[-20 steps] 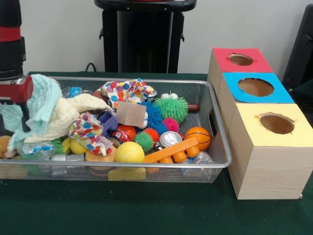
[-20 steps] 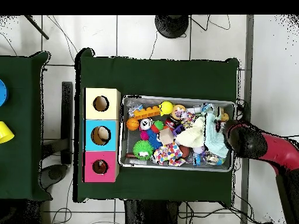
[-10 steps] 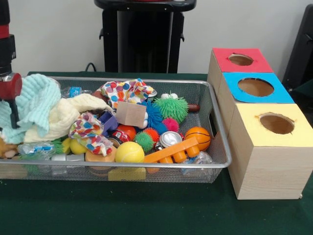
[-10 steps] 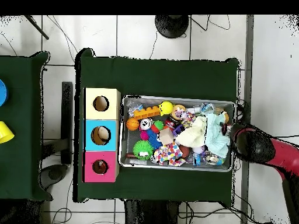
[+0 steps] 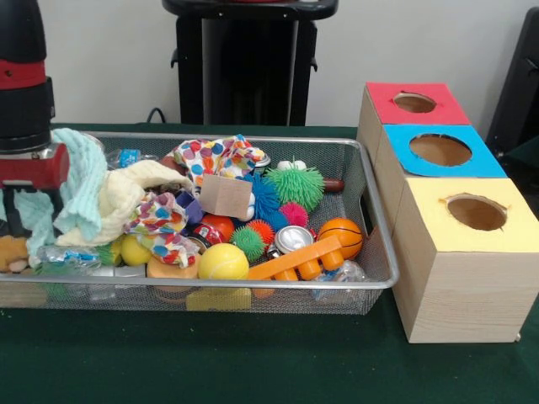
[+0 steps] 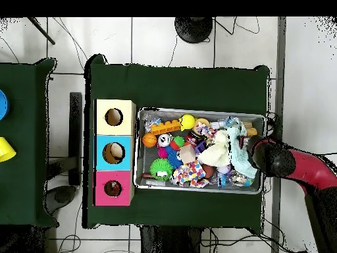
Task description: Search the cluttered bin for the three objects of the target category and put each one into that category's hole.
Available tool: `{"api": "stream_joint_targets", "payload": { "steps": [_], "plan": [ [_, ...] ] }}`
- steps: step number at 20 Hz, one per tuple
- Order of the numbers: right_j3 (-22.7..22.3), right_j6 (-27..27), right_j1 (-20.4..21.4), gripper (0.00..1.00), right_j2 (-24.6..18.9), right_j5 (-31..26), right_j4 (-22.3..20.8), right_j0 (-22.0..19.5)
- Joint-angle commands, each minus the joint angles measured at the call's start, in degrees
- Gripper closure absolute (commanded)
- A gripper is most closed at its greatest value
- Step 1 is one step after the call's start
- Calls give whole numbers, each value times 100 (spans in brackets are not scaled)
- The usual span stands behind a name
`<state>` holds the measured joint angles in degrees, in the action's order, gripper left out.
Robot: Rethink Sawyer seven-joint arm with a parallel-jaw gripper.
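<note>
Our gripper (image 5: 21, 206) hangs low at the end of the bin (image 5: 383, 278) that is farthest from the boxes. It is open, though the mint cloth (image 5: 80, 181) partly covers it. That cloth drapes right against the arm (image 5: 25, 84) and may be caught on it, but we cannot be sure.

Just beside the mint cloth lies a cream cloth (image 5: 135, 189), touching it. Next comes a spotty cloth (image 5: 160, 223), and a bigger spotty cloth (image 5: 215, 156) sits farther back. We think the cloths may be the 3 things we want, but the task does not say which kind.

Cloths are soft, light and floppy. They will not break or slip, but they can drag other toys along. We would pinch one at a thick fold near its top, so it lifts free of the pile.

Farther from the gripper are a wood block (image 5: 226, 195), a yellow ball (image 5: 223, 263), a green spiky ball (image 5: 296, 185), an orange ball (image 5: 340, 236) and a can (image 5: 293, 239).

Well away, past the bin, stand 3 boxes with holes: yellow (image 5: 472, 231), blue (image 5: 438, 150) and red (image 5: 414, 103).
</note>
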<state>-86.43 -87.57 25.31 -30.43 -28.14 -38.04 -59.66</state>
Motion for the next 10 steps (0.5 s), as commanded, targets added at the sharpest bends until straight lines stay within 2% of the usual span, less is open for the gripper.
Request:
{"api": "stream_joint_targets", "payload": {
  "steps": [1,10],
  "plan": [
    [320,289,-429,0,55,85,-310,232],
    [293,377,-511,0,-103,-26,-102,157]
  ]
}}
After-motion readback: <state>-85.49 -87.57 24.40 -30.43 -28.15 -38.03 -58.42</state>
